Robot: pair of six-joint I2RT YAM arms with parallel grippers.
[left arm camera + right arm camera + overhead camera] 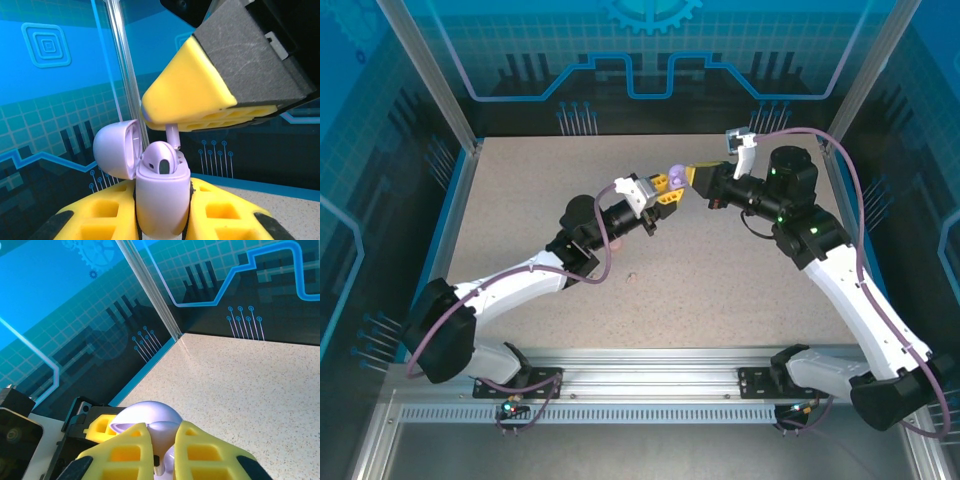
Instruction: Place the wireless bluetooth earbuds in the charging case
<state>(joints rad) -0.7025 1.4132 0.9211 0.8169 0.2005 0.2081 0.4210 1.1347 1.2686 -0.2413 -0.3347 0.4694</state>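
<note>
Case (purple, lid open) sat clamped in left gripper; right gripper pinched an earbud by its stem above it.

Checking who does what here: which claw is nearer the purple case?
Left. The left claw is clamped on the open purple case, holding it upright. The right claw sits just above it, pinching an earbud over the case's opening.
</note>
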